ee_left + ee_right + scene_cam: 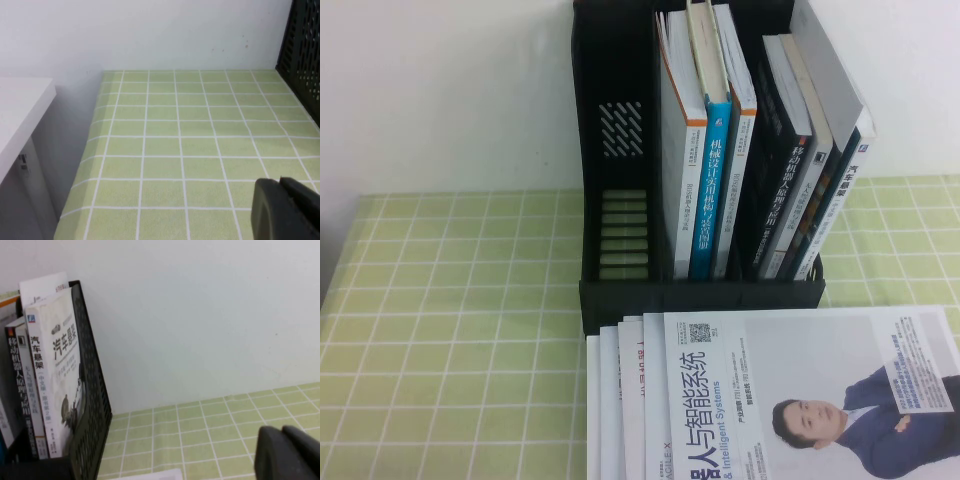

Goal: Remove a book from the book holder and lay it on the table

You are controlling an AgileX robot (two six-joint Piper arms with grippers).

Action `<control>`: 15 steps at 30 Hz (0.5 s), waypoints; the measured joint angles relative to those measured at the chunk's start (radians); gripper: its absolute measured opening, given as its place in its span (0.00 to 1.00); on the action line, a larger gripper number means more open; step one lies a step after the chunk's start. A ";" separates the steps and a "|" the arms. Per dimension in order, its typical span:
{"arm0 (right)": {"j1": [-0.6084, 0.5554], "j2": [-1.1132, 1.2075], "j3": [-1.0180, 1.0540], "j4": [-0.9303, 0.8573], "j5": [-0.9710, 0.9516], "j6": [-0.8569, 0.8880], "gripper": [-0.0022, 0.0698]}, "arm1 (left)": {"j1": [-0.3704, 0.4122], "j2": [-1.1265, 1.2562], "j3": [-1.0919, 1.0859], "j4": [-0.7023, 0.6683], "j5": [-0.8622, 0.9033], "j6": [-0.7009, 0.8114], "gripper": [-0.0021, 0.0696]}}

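So the right gripper (pixel 287 452) sits at the lower right of its own wrist view, fingers pressed together with nothing between them, hanging over the green checked table (pixel 210 425) and well clear of the rack. The left gripper (pixel 285 207) only shows as a dark lump at the lower right of the left wrist view, above bare cloth, and I honestly can't tell if it's open or closed. Neither arm shows up in the high view at all.

The book (pixel 57 375) we're after is the white one with the big black title and grey suspension drawings. It's standing in the book holder (pixel 610 290), in the compartment at the right of the high view, leaning against the outer wall with darker books beside it. The left compartment looks empty, the middle has a blue-spined book (pixel 712 190) plus others. A fan of white magazines (pixel 770 400) lies in front, at the bottom of the frame.

My read: nothing's started yet, this is the approach step. Next the right arm needs to spread its fingers, come in above the book's top edge and pinch it without dragging its neighbours along.
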 joint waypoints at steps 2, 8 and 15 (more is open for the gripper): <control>0.000 0.000 0.000 0.000 0.000 0.000 0.03 | 0.000 0.000 0.000 0.000 0.000 0.000 0.03; 0.000 0.000 0.000 0.002 -0.010 0.000 0.03 | 0.000 0.000 0.000 -0.019 -0.016 -0.009 0.03; 0.000 0.000 0.000 0.007 -0.160 0.000 0.03 | 0.000 0.000 0.000 -0.034 -0.139 -0.031 0.03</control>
